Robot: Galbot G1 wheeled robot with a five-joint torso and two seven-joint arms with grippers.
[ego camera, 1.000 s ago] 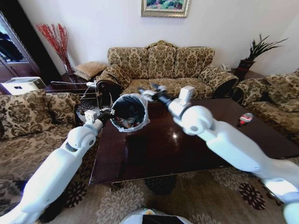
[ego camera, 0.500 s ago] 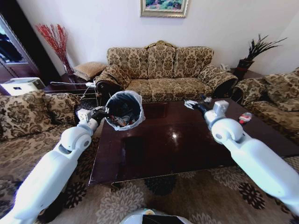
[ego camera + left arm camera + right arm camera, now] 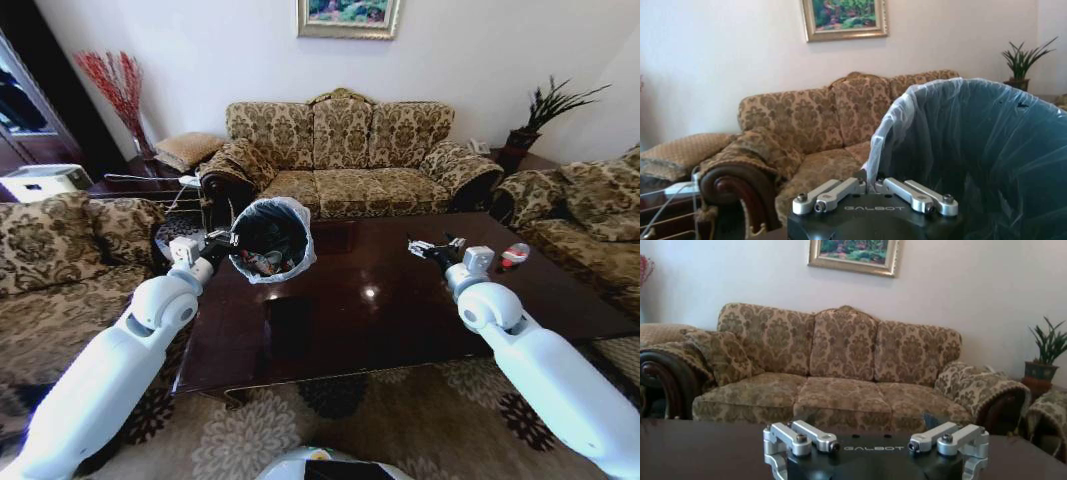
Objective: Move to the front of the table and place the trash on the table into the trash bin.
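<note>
1. The left pincer (image 3: 222, 240) is clamped on the near rim of the trash bin (image 3: 272, 238), holding it lifted and tipped toward the robot over the table's (image 3: 330, 340) left end; the left wrist view shows both fingers pinched onto the white liner (image 3: 881, 135).
2. The bin's mouth faces the robot, with scraps visible inside; a further tilt could spill them, and the thin liner might slip from the grip.
3. The right pincer (image 3: 428, 247) hovers over the table's middle, spread wide and empty.
4. Near the far right edge lies the small bottle (image 3: 515, 255), the remaining trash. It is round, so a careless approach could roll it off.
</note>
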